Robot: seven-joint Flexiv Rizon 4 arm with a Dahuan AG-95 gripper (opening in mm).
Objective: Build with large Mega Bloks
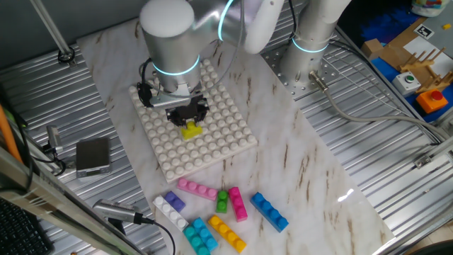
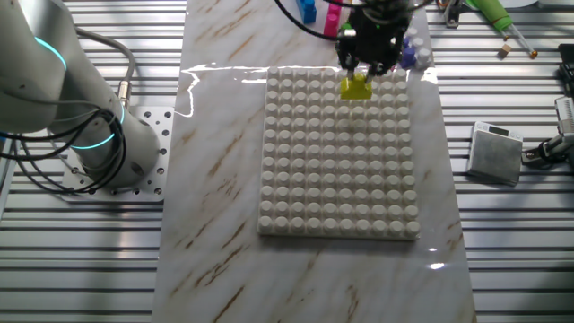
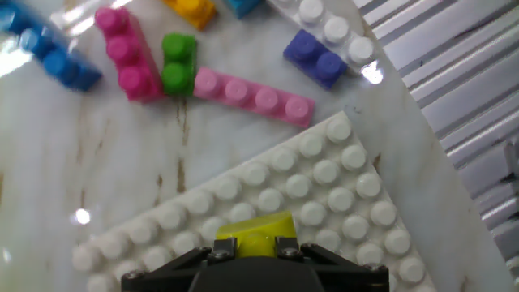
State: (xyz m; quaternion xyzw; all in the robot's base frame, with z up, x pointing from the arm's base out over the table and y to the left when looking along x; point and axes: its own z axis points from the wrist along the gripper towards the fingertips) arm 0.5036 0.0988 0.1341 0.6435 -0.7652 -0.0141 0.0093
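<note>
The fingers [image 1: 190, 120] are clamped on the short yellow brick [image 1: 191, 129], one on each side of it, and hold it well above the white studded baseplate [image 1: 219, 152], near the edge that faces the loose bricks. In the hand view the yellow brick [image 3: 253, 235] fills the gap between the black finger bodies, with baseplate studs right around it; its underside is still clear of the studs.

The chief risk is misalignment: if the brick is offset or slightly twisted against the stud grid, pressing down would jam it on the stud tops, tilt it in the grasp, or push the baseplate across the marble surface [image 1: 283, 170], since nothing visible pins it. A release before the brick is fully seated could leave it perched and loose.

Beyond the baseplate edge lie the spare bricks, well apart from the fingers: a pink brick [image 3: 253, 96], green brick [image 3: 178, 62], magenta brick [image 3: 127, 52], purple brick, white brick and blue brick [image 1: 270, 211].
</note>
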